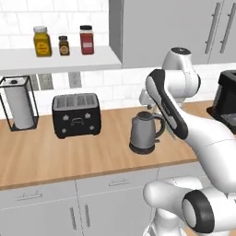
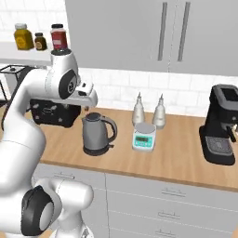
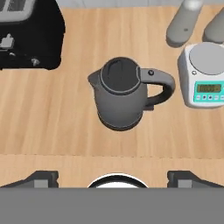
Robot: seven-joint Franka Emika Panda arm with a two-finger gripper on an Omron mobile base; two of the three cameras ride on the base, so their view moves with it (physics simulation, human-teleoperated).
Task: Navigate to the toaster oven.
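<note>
The claw (image 3: 112,178) hangs over the front edge of the light wooden bench (image 1: 46,156). Its two dark tips sit wide apart at the bottom of the hand view, with nothing between them.

Just beyond it stands a squat grey electric kettle with a dark lid and looped handle (image 3: 124,93). The folded white arm is raised above this kettle, so a swing of the base could sweep an elbow or the claw into it and knock it over.

To the kettle's left is a black four-slot pop-up toaster (image 1: 76,115). This is the likeliest trap, I judge: stopping here because of its name would end the run at the wrong appliance.

To the right lie a small white kitchen scale with a teal display (image 2: 143,136) and two slim grey bottles (image 2: 148,110) behind it. Further right is a black coffee machine (image 2: 220,124).

At the far left stand a paper-towel roll in a black wire frame (image 1: 18,107) and three spice jars on a white shelf (image 1: 63,42).

The silver toaster oven is not on this stretch of bench. The base must drive on, and which way cannot be told from here; a wrong guess costs time.
</note>
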